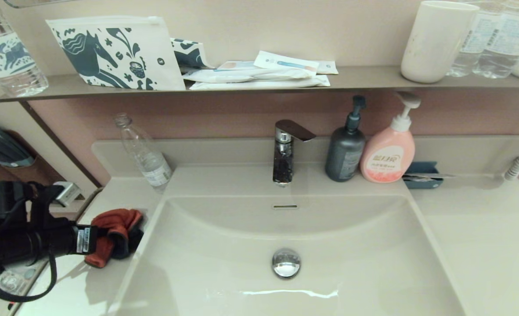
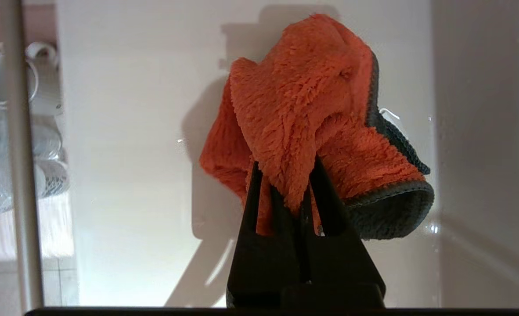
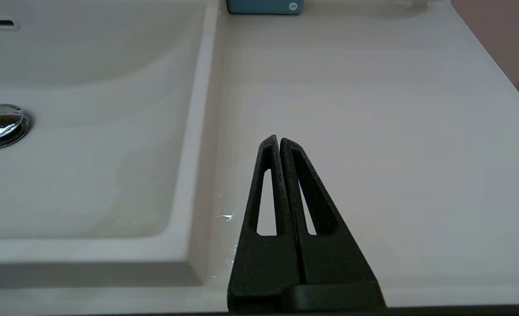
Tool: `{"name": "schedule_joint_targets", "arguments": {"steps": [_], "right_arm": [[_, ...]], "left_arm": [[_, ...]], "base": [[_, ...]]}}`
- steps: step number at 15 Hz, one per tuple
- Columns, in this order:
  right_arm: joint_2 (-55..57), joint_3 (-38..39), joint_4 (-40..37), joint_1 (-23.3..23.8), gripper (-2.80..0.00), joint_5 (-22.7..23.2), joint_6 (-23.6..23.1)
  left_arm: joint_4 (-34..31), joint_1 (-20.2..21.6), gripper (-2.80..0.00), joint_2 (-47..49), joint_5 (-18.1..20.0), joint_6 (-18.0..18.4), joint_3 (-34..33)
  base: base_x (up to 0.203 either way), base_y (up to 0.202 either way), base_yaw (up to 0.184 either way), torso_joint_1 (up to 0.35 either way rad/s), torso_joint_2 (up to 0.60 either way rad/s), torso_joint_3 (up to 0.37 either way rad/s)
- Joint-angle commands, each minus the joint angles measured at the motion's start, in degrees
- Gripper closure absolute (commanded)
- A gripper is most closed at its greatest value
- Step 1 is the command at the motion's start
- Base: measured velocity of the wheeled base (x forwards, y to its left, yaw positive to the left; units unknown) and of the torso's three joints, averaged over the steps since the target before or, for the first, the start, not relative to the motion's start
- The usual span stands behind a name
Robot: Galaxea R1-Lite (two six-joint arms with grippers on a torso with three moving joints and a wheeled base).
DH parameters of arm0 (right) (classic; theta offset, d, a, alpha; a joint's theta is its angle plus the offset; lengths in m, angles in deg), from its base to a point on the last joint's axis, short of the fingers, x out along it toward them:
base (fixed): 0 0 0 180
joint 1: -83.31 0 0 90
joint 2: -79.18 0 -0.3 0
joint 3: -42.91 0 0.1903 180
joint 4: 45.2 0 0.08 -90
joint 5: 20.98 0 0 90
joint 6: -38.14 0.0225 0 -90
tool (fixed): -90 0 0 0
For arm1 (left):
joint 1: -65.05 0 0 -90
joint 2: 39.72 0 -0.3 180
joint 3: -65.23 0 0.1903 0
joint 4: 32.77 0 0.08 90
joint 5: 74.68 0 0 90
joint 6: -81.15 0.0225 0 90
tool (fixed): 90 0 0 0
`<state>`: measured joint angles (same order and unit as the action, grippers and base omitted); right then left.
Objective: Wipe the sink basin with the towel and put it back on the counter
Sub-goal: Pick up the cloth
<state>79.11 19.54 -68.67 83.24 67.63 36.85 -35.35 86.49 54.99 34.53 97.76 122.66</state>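
On the left wing of the smooth cream-white counter [image 1: 106, 193], beside the basin rim: one small orange-red terry towel with a dark grey edge [image 1: 114, 235], bunched and folded over itself, its fleecy pile standing out and the grey binding curling along one side. I cannot tell whether it rests on the counter or hangs just above it. My left gripper [image 2: 286, 182] is pinched on a fold of the towel [image 2: 303, 114], black fingers pressed into the cloth from both sides.

Sink basin, wide, glossy, cream-white, rounded-rectangular [image 1: 351, 245]: one. Round chrome drain plug [image 1: 286, 263]: one, at mid-floor. Slot overflow [image 1: 285, 206]: one, on the back wall below the chrome tap [image 1: 286, 151].

My right gripper [image 3: 279, 140] hangs over the right wing of the counter [image 3: 373, 131], near the basin [image 3: 88, 166] rim, fingers pressed together on nothing.

Back ledge:
- clear plastic bottle, leaning [image 1: 144, 153]: one
- dark grey pump bottle [image 1: 345, 151]: one
- pink pump bottle [image 1: 389, 151]: one
- small blue tray [image 1: 422, 174]: one

Grey-brown wall shelf [image 1: 365, 79]:
- white pouch with blue horse print [image 1: 117, 52]: one
- white cups [image 1: 437, 41]: two
- flat white sachets [image 1: 259, 72]: a stack, number unclear
- water bottles: one at the left end [image 1: 7, 57], at least two at the right end [image 1: 501, 39]
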Motion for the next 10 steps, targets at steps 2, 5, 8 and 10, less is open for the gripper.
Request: {"name": "schedule_joint_targets", "arguments": {"steps": [2, 5, 8, 10], "right_arm": [[0.07, -0.01, 0.01, -0.01, 0.00, -0.01, -0.03], [0.07, -0.01, 0.01, -0.01, 0.00, -0.01, -0.03], [0.07, 0.00, 0.01, -0.01, 0.00, -0.01, -0.03], [0.07, 0.00, 0.01, -0.01, 0.00, -0.01, -0.03]], "left_arm": [[-0.44, 0.76, 0.00, -4.82, -0.03, -1.62, -0.52], [-4.40, 2.25, 0.00, -10.11, -0.02, -1.73, -1.46], [-9.03, 3.80, 0.00, -17.14, 0.19, -2.40, -1.53], [-11.36, 3.75, 0.00, -22.24, 0.23, -5.18, -1.39]], "base": [[0.000, 0.000, 0.000, 0.000, 0.00, 0.000], [0.000, 0.000, 0.000, 0.000, 0.00, 0.000], [0.000, 0.000, 0.000, 0.000, 0.00, 0.000], [0.000, 0.000, 0.000, 0.000, 0.00, 0.000]]}}
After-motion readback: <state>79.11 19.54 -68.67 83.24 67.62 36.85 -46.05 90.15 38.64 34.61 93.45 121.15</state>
